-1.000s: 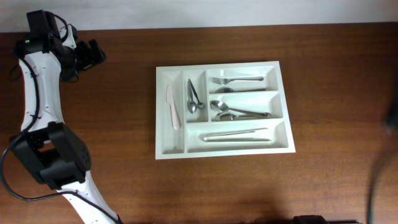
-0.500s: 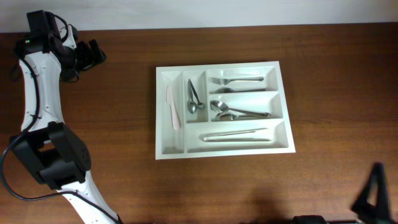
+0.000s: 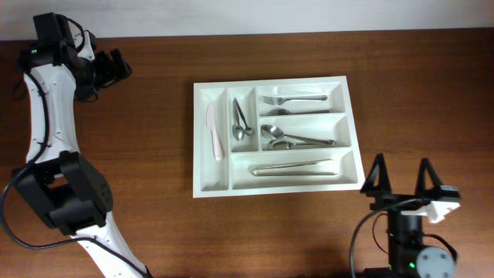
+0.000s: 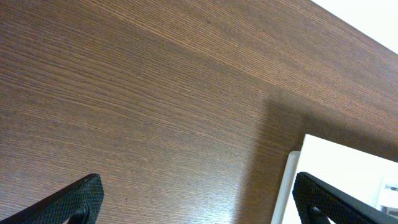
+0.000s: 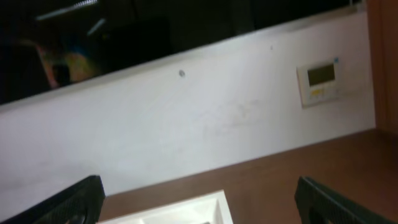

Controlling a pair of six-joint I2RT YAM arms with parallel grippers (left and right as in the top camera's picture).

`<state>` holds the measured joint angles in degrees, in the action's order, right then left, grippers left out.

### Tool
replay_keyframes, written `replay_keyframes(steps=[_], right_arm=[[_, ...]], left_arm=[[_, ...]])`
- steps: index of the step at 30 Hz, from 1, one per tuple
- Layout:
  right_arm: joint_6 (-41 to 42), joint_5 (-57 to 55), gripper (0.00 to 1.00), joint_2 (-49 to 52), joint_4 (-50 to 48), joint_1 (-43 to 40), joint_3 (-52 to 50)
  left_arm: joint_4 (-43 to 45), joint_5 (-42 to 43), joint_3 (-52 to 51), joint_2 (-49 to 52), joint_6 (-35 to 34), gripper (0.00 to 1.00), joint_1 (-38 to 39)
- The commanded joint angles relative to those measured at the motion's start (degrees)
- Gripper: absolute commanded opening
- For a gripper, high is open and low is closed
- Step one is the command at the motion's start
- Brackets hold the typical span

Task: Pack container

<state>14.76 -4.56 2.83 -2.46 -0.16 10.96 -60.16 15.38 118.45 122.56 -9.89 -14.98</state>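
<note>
Container [image 3: 210, 176] lies in the middle of the desk [image 3: 270, 232]. I see my right gripper [image 3: 401, 179] released near its lower right corner, and my left gripper [image 3: 117, 68] released, well apart at the far left.

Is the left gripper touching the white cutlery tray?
Apart. The overhead view shows a wide stretch of bare table between the left gripper and the container.

Wooden table [image 3: 154, 154], white wall [image 5: 186, 130], wall thermostat [image 5: 320, 83]
</note>
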Motion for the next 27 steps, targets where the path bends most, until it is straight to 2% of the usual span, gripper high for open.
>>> replay_keyframes(steps=[1,8,19,27], right_arm=[[0.26,-2.23,0.99,-0.83,-4.2,0.11,-4.96],[-1.01,-4.37,0.99,-0.83,-6.08,0.11,-10.62],[-3.98,-5.64,0.99,-0.83,1.05,0.11,-10.64],[-3.98,-5.6,0.99,-0.81,1.86,0.11,-10.64]], left_arm=[[0.13,-0.2,0.52,-1.81,0.92,0.99,-0.46],[0.13,-0.2,0.52,-1.81,0.92,0.99,-0.39],[0.11,-0.2,0.52,-1.81,0.94,0.99,-0.42],[0.11,-0.2,0.52,-1.81,0.92,0.99,-0.42]])
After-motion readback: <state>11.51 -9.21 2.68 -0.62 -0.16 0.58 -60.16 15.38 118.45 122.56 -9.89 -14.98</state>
